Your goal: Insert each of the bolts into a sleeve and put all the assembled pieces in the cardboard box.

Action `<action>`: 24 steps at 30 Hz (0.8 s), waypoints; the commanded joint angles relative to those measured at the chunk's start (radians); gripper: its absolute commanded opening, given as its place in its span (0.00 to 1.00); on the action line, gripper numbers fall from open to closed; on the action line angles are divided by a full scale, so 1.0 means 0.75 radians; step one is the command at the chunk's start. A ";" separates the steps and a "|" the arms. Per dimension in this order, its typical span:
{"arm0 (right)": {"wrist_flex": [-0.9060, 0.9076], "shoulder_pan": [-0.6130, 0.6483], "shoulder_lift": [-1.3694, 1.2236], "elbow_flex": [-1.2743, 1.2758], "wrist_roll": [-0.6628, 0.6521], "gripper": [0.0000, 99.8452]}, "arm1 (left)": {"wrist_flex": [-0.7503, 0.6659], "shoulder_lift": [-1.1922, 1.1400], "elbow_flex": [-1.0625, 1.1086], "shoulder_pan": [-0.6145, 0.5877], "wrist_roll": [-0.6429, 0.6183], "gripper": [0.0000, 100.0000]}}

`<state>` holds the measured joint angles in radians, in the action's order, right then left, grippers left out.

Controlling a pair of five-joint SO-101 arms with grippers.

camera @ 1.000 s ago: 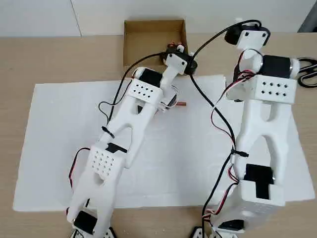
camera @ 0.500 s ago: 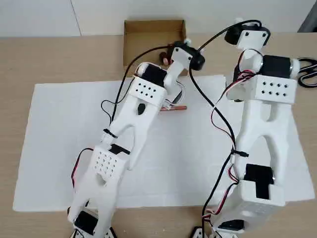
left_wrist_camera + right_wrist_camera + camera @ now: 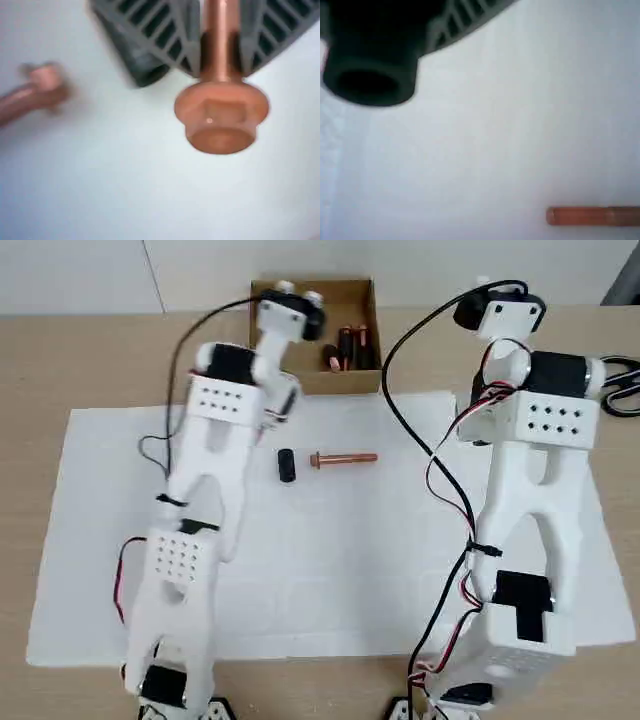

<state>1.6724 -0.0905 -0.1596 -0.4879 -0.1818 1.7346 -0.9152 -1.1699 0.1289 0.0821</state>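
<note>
In the left wrist view my left gripper [image 3: 220, 60] is shut on a copper bolt [image 3: 221, 117], whose hex head points at the camera. My right gripper [image 3: 380, 40] is shut on a black sleeve [image 3: 369, 80] above the white sheet. From above, a loose black sleeve [image 3: 287, 465] and a loose copper bolt [image 3: 343, 459] lie side by side mid-sheet; both wrist views also catch this bolt [image 3: 35, 92] [image 3: 592, 216]. The cardboard box [image 3: 270, 300] at the back holds assembled pieces [image 3: 345, 348]. The left arm [image 3: 230, 400] is in front of the box's left part.
A white sheet [image 3: 350, 570] covers the wooden table [image 3: 100, 360]. The right arm [image 3: 545, 440] stands over the sheet's right edge. Black cables [image 3: 420, 440] trail from both wrists across the sheet. A dark tool [image 3: 625, 385] lies at the far right edge.
The left arm has swung left from the box's right side to its left. That uncovered the loose sleeve, the whole loose bolt and the pieces in the box. The right arm kept still.
</note>
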 commanded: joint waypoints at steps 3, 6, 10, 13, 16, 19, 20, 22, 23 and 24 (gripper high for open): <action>0.001 -0.007 0.081 -0.004 0.012 0.00 | 0.027 0.174 0.218 -0.078 -0.063 0.01; -0.005 -0.005 0.081 -0.004 0.010 0.00 | 0.027 0.307 0.371 -0.078 -0.072 0.01; -0.007 -0.005 0.081 -0.004 0.014 0.00 | 0.025 0.520 0.580 -0.082 -0.080 0.01; -0.005 -0.005 0.081 -0.004 0.014 0.00 | 0.016 0.640 0.746 -0.082 -0.080 0.01; -0.001 -0.005 0.081 -0.004 0.014 0.00 | -0.027 0.714 0.885 -0.088 -0.094 0.01; 0.001 -0.005 0.081 -0.004 0.014 0.00 | -0.139 0.726 1.014 -0.123 -0.094 0.01; 0.001 -0.005 0.081 -0.004 0.016 0.00 | -0.200 0.724 1.067 -0.141 -0.094 0.01; 0.003 -0.005 0.081 -0.004 0.016 0.00 | -0.319 0.718 1.169 -0.178 -0.094 0.01; 0.003 -0.005 0.081 -0.004 0.016 0.00 | -0.374 0.712 1.216 -0.194 -0.092 0.01; 0.003 -0.005 0.081 -0.004 0.016 0.00 | -0.421 0.706 1.257 -0.209 -0.092 0.01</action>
<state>1.6724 -0.0905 -0.1596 -0.4879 -0.1818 1.5321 -0.4457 -0.2877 0.0015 0.0130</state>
